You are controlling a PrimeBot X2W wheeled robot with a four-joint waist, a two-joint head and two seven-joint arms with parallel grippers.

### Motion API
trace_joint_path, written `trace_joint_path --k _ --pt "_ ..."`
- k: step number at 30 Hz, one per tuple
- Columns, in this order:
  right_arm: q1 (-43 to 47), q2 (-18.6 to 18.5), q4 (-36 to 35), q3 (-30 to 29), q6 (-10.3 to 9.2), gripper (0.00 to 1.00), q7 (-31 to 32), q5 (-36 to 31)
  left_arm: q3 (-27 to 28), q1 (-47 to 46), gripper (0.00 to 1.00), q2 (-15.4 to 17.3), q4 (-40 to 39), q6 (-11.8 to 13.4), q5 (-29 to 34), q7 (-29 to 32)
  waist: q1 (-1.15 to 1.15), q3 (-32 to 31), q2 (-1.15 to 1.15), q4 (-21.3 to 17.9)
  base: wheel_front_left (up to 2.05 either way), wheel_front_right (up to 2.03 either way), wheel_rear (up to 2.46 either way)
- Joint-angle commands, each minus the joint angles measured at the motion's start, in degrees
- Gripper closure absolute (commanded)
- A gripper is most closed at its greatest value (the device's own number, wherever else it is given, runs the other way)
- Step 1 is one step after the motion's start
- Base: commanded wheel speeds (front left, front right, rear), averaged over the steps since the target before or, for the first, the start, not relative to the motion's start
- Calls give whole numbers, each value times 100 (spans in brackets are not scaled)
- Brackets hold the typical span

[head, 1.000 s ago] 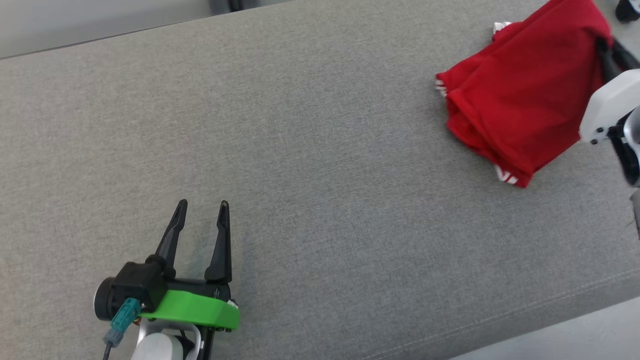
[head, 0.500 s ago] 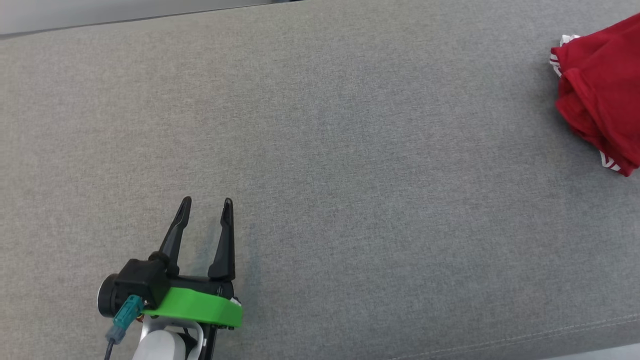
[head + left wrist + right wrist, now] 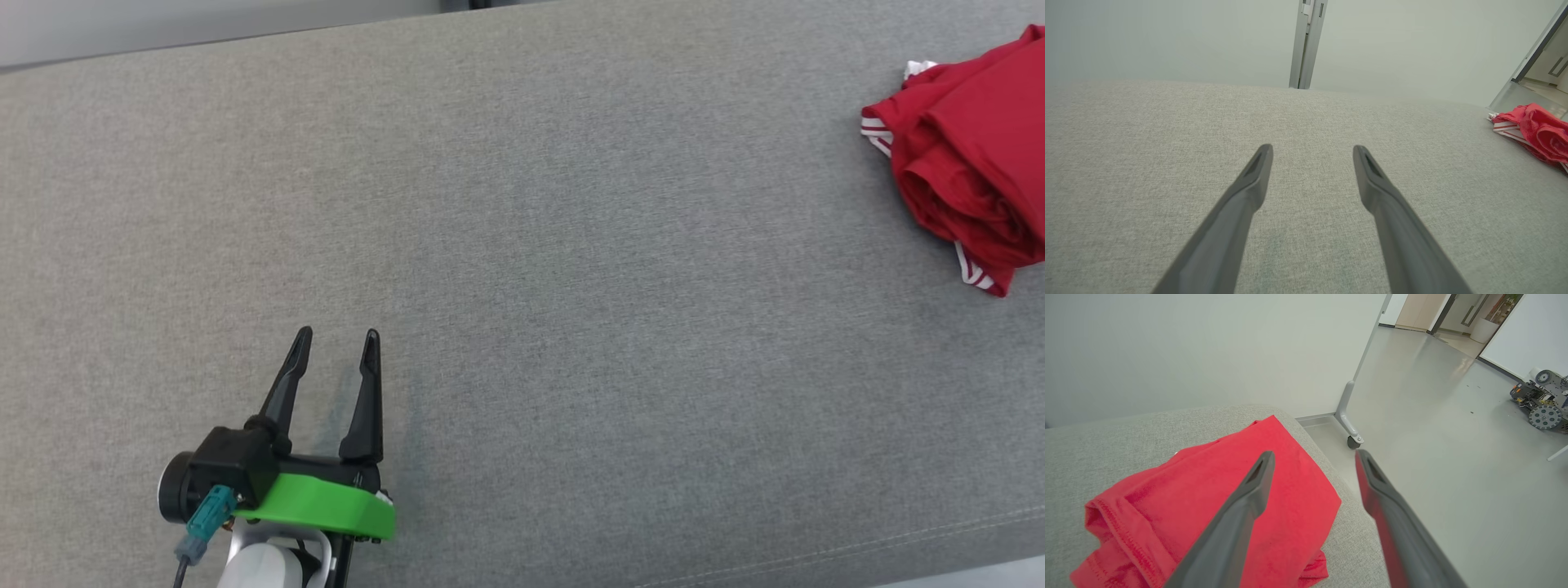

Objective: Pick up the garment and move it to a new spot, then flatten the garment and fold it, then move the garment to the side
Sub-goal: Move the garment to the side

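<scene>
We see the red garment lying loosely folded at the right end of the grey cushion, with its white-striped hems turned left and toward us. The head view's right edge cuts it off, so its length is unclear there. The right wrist view shows the rest: its long axis slants from lower left up toward the cushion's far corner, with floor beyond. The right gripper stands spread above it and grips nothing. The left gripper, well apart from the garment, is likewise spread and empty.
</scene>
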Motion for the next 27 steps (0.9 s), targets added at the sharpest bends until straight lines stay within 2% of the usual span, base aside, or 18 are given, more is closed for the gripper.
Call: trace_joint_path --k 1,8,15,19,27 --pt "-93 51 50 59 -10 0 -141 -39 10 81 0 10 11 20 28 2 0 -102 0 -102 0 0 0" --pt "-238 359 217 636 -11 0 -732 38 119 0 0 11 -2 24 -76 2 0 -428 0 -263 0 0 0" --pt "-39 851 120 1620 -10 0 -972 409 412 -172 0 12 39 223 -274 2 0 -879 0 -293 0 0 0" --pt "297 1188 -355 2195 -10 0 -993 759 568 -72 0 12 100 347 -463 2 0 -1080 0 -305 0 0 0" --pt "1835 1693 -1817 2938 -10 0 -995 1742 716 365 0 15 237 537 -640 2 0 -1378 0 -107 0 0 0"
